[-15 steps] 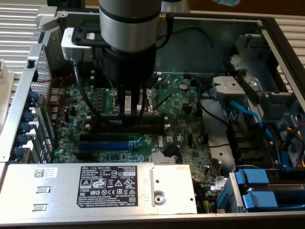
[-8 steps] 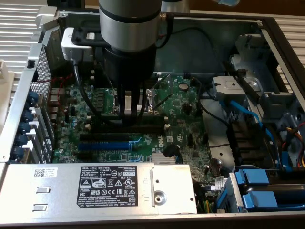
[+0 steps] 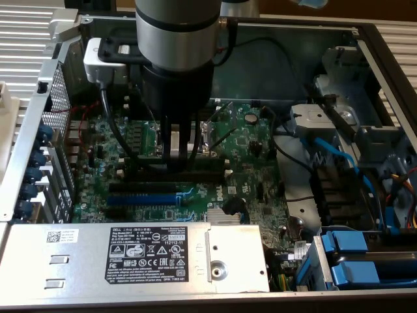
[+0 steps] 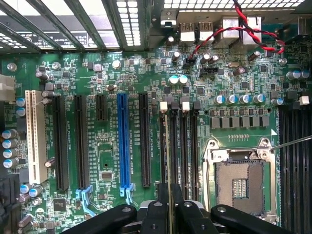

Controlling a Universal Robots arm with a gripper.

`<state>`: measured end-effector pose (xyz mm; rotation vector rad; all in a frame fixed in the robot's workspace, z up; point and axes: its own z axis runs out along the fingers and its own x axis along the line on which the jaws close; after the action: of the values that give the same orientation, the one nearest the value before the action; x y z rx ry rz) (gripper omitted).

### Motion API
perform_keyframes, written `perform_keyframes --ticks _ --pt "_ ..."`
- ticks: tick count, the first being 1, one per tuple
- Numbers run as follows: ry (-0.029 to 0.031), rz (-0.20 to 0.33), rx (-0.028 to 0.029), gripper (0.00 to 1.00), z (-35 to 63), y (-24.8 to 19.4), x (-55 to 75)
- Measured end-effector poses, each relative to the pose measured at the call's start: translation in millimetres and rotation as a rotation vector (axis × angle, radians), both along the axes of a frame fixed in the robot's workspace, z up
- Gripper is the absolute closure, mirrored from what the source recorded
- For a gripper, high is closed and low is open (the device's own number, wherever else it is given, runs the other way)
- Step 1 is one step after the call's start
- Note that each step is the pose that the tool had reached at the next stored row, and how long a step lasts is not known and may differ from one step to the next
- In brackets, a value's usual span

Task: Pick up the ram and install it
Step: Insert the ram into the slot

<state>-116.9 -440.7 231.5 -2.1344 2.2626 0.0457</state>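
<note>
Seating the ram well likely calls for holding it parallel to the black memory slots, both ends level with the white clips. The gripper has its jaws closed on the ram, which stands edge-on between them, over the slots.

Green circuit board as the wrist camera is seeing it, looking straight down. The gripper is pinching the ram between its two black fingers. The ram is showing as a thin edge, running in line with the four black memory slots. The bare processor socket is sitting just beside those slots. A blue slot and a white slot are lying parallel on their other side. Twisted red-and-black wires are crossing near the metal ports.
</note>
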Motion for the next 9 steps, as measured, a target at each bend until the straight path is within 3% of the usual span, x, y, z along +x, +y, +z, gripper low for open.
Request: perform_keyframes --ticks 9 --pt "-0.0002 -0.009 0.0001 0.85 0.0 0.0 0.1"
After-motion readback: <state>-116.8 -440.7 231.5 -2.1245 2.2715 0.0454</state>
